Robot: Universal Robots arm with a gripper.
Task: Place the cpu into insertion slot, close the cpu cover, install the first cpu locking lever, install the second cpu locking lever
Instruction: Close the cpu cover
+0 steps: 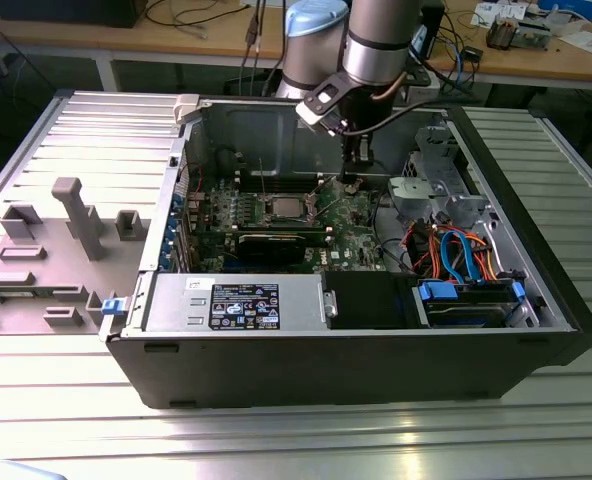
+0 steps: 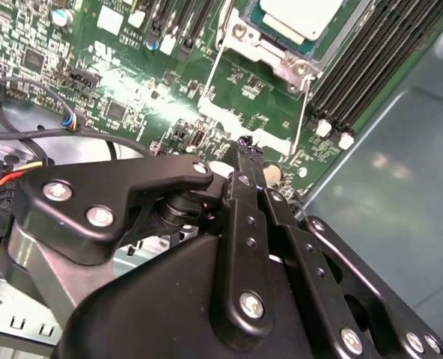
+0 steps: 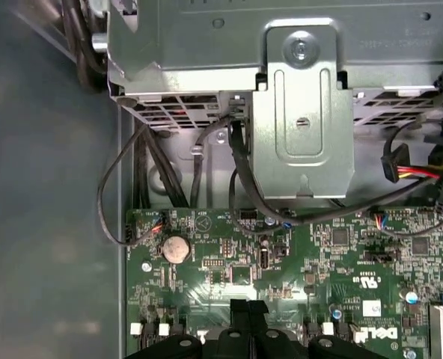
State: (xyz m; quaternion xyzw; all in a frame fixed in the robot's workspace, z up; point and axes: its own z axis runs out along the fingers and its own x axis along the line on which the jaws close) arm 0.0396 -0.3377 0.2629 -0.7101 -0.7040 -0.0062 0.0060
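end effector [image 2: 246, 146]: we see it pressed together, empty, over the motherboard [image 2: 132, 75].
cpu [image 2: 296, 13]: partly cut off in the second wrist view.

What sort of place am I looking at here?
Probably a robotics lab or workshop: a robot arm reaches into an opened computer case lying on a ribbed metal table, with cable-strewn wooden benches behind.

Dull metal cpu [image 2: 292, 13], matt black claw [image 2: 245, 146]
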